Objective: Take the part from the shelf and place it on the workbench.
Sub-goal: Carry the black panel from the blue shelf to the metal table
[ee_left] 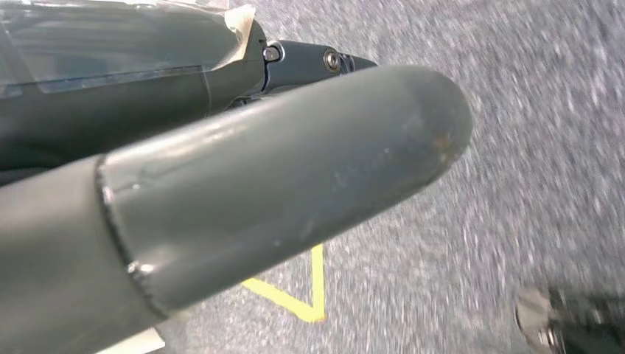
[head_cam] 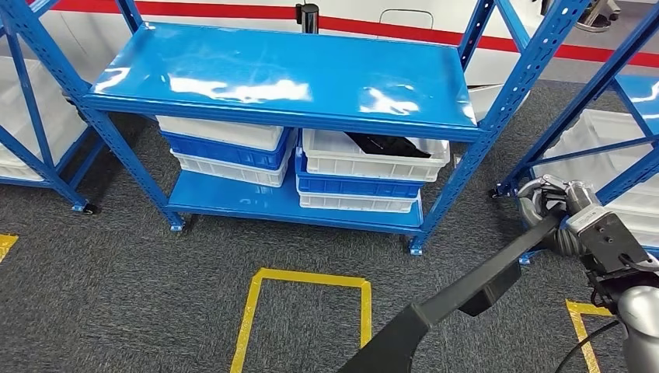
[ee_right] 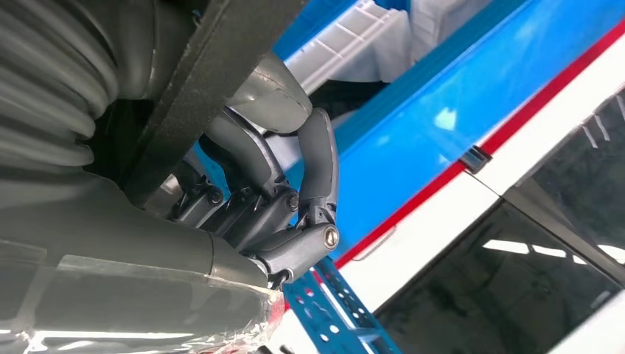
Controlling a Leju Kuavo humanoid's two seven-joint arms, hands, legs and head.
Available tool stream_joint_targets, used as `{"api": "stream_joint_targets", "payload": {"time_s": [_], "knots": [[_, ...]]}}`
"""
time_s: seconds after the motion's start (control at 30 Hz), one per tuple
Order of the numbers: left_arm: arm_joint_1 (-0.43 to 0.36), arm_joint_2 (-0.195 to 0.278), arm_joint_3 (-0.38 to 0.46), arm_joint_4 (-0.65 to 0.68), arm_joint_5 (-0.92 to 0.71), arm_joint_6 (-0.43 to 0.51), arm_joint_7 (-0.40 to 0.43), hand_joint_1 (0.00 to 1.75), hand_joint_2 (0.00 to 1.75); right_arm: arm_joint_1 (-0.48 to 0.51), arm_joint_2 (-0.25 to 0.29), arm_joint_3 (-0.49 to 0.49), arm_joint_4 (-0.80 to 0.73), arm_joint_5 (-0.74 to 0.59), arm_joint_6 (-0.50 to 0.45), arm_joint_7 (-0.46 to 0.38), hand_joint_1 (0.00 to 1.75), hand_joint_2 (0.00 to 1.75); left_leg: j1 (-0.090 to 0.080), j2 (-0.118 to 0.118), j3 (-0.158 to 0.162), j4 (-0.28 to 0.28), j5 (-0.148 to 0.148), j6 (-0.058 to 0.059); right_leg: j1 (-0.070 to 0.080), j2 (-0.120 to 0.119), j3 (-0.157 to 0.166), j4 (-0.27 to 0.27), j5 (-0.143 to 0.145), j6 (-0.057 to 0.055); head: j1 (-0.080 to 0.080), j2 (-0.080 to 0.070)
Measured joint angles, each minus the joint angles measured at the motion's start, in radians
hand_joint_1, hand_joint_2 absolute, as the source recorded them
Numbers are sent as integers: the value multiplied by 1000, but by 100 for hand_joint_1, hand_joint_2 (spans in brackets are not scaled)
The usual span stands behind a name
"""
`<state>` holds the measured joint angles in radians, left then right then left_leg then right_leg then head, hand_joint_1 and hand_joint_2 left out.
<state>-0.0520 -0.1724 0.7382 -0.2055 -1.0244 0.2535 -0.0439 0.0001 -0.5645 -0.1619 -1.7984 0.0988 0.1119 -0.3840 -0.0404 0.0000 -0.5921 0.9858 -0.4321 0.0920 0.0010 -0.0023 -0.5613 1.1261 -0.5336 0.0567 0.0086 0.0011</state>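
The top deck [head_cam: 280,74] lies bare, while stacked crates [head_cam: 365,175] crowd the lower shelf, seemingly leaving little room.

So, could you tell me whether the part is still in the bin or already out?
Out: the right hand grips the long black part above the carpet.

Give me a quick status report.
Right robot hand grips long black part. Left robot hand over carpet, state unclear. Blue shelf ahead.
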Motion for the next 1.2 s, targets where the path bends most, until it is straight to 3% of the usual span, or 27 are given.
{"api": "stream_joint_targets", "payload": {"time_s": [0.07, 0.1, 0.13, 0.2, 0.23, 0.3, 0.33, 0.37, 0.4, 0.43, 0.5, 0.53, 0.6, 0.63, 0.7, 0.73, 0.8, 0.87, 0.9, 0.93, 0.97, 1.0, 1.03, 1.1, 1.13, 1.17, 1.2], "knots": [[-1, 1, 4, 0, -2, 6, 2, 0, 0, 7, -11, -12, -8, 0, -1, 6, 175, 175, -6, -1, -10, 0, 15, -1, 16, -1, 86, -137, 9, -26, -2, 0], [-1, 2, 5, 0, -4, 7, 3, 0, 0, 6, -16, -17, -11, 0, 0, 8, 175, 175, -5, -1, -14, -1, 22, -5, 21, -1, 106, -170, 8, -36, -2, 0], [-1, 4, 6, 0, -7, 7, 3, 0, 0, 0, -19, -19, -11, 0, 2, 11, 175, 175, -3, -1, -16, -3, 31, -10, 22, -1, 111, -181, 13, -40, -1, 0], [-2, 7, 7, 0, -14, 7, 1, 0, 0, -22, -23, -15, -4, 2, 12, 16, 175, 175, -1, -1, -23, 0, 28, -22, 8, -2, 102, -196, 38, -52, 1, 0], [-2, 8, 7, 0, -18, 7, -1, 0, 0, -40, -23, -10, 2, 4, 17, 19, 175, 175, -1, -3, -32, 19, 3, -29, 0, -4, 94, -204, 52, -61, 0, 0], [-5, 9, 7, 0, -23, 7, -5, 0, 0, -72, -23, 1, 16, 9, 23, 22, 175, 175, 11, -7, -65, 117, -92, -49, -12, -8, 72, -209, 78, -71, -2, 0], [-6, 9, 7, 0, -23, 7, -6, 0, 0, -83, -22, 7, 22, 10, 24, 22, 175, 175, 22, -7, -83, 185, -137, -59, -15, -9, 57, -207, 88, -71, -3, 0], [-6, 9, 8, 0, -23, 7, -7, 0, 0, -90, -22, 13, 28, 11, 24, 22, 175, 175, 33, -7, -94, 246, -160, -70, -18, -10, 42, -204, 99, -67, -4, 0], [-7, 10, 8, 0, -23, 6, -7, 0, 0, -96, -21, 18, 34, 12, 25, 22, 175, 175, 43, -7, -95, 284, -157, -81, -23, -11, 27, -199, 108, -60, -4, 0], [-7, 10, 7, 0, -24, 5, -8, 0, 0, -101, -20, 22, 39, 13, 25, 22, 175, 175, 53, -6, -83, 294, -132, -91, -28, -12, 10, -192, 116, -53, -4, 0], [-9, 10, 7, 0, -27, 2, -9, 0, 0, -109, -20, 30, 46, 16, 24, 22, 175, 175, 72, -5, -8, 215, -76, -114, -39, -13, -26, -168, 128, -39, -5, 0], [-11, 10, 7, 0, -31, 0, -9, 0, 0, -112, -21, 32, 49, 16, 23, 22, 175, 175, 77, -6, 43, 144, -74, -123, -41, -13, -43, -154, 133, -32, -6, 0], [-14, 10, 7, 0, -39, -2, -10, 0, 0, -114, -24, 35, 51, 16, 19, 22, 175, 175, 75, -8, 110, 35, -101, -120, -39, -14, -65, -137, 146, -13, -7, 0], [-15, 10, 7, 0, -41, -3, -10, 0, 0, -114, -25, 35, 52, 15, 16, 22, 175, 175, 68, -9, 117, 14, -110, -111, -37, -15, -70, -138, 155, 0, -7, 0], [-15, 10, 7, 0, -42, -7, -10, 0, 0, -109, -24, 36, 53, 13, 11, 22, 175, 175, 58, -7, 101, 8, -95, -80, -40, -15, -78, -143, 166, 23, -7, 0], [-15, 10, 7, 0, -42, -9, -10, 0, 0, -103, -24, 36, 54, 11, 9, 23, 175, 175, 56, -5, 90, 5, -83, -64, -43, -14, -86, -132, 148, 25, -5, 0], [-15, 10, 8, 0, -40, -12, -10, 0, 0, -90, -24, 35, 54, 9, 4, 25, 175, 175, 56, 0, 64, 0, -54, -38, -49, -12, -116, -53, 63, 13, 3, 0], [-15, 11, 9, 0, -36, -14, -10, 0, 0, -77, -23, 34, 54, 8, 0, 26, 175, 175, 51, 2, 32, 1, -27, -29, -47, -8, -141, 81, -19, 13, 12, 0], [-15, 10, 11, 0, -34, -16, -9, 0, 0, -71, -22, 34, 54, 8, 0, 26, 175, 175, 48, 2, 15, 1, -13, -28, -46, -6, -141, 132, -32, 21, 14, 0], [-15, 10, 13, 0, -30, -17, -8, 0, 0, -66, -20, 35, 55, 9, 0, 26, 175, 175, 45, 2, -2, 2, 0, -28, -45, -5, -128, 158, -26, 32, 15, 0], [-15, 9, 17, 0, -25, -19, -5, 0, 0, -64, -17, 36, 57, 12, 0, 25, 175, 175, 43, 2, -18, 2, 14, -29, -45, -4, -97, 142, -4, 43, 15, 0], [-15, 9, 21, 0, -19, -20, -1, 0, 0, -67, -12, 40, 60, 18, 0, 23, 175, 175, 42, 2, -34, 3, 27, -32, -44, -3, -48, 91, 18, 49, 16, 0], [-15, 8, 25, 0, -12, -19, 4, 0, 0, -75, -7, 45, 63, 26, 0, 22, 175, 175, 41, 2, -48, 4, 40, -36, -41, -3, 16, 12, 25, 47, 18, 0], [-14, 4, 35, 0, -3, -14, 15, 0, 0, -102, 3, 62, 75, 43, 0, 20, 175, 175, 37, 5, -63, 2, 64, -47, -27, 1, 116, -139, 7, 27, 19, 0], [-14, 2, 40, 0, 0, -11, 19, 0, 0, -117, 7, 72, 84, 48, 0, 19, 175, 175, 35, 6, -66, 0, 75, -51, -20, 3, 136, -178, -4, 15, 18, 0], [-12, 0, 45, 0, 2, -9, 23, 0, 0, -128, 11, 82, 93, 51, 0, 19, 175, 175, 34, 6, -67, -4, 88, -56, -16, 4, 132, -190, -3, 5, 16, 0], [-10, -1, 50, 0, 4, -7, 27, 0, 0, -137, 15, 91, 103, 53, 0, 19, 175, 175, 35, 4, -71, -5, 91, -61, -22, 3, 121, -186, 7, -5, 14, 0]]}}
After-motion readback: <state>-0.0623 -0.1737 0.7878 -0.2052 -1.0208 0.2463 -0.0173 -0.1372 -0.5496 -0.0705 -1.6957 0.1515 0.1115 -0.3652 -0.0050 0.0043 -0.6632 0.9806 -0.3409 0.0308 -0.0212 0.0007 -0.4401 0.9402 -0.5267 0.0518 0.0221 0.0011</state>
